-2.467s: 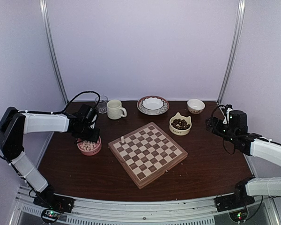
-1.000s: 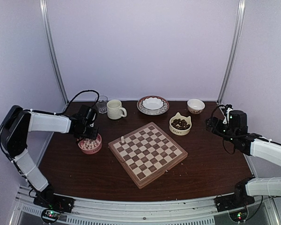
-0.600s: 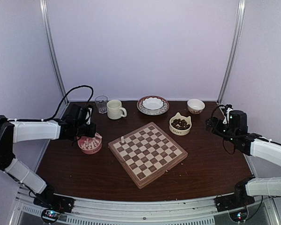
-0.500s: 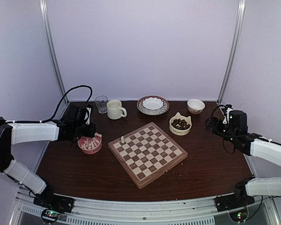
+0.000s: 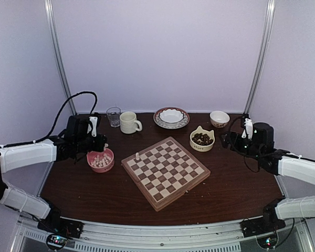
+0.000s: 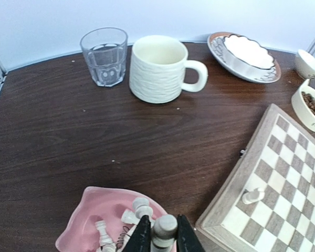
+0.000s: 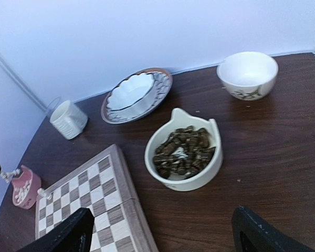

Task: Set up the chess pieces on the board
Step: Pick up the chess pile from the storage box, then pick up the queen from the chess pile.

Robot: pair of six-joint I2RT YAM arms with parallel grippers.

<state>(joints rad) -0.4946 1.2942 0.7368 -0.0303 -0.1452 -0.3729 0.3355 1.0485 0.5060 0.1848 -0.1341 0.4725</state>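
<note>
as i look from above, the left gripper [image 5: 94,137] hangs over the pink bowl [image 5: 101,160], just beside the chessboard [image 5: 166,171], where one lone piece [image 5: 137,156] stands. left wrist: its jaws are closed on a pale chess piece [image 6: 164,229]; i think it may slip or topple when set down. right wrist: the right gripper [image 7: 160,233] is wide and empty, near the cat-ear bowl [image 7: 185,156]; the print on that bowl is too small to read.

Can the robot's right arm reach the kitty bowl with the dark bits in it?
Probably yes. The right gripper hovers with its jaws wide open, just to the right of the cat-eared bowl. Nothing stands between them, so the way looks free.
</note>
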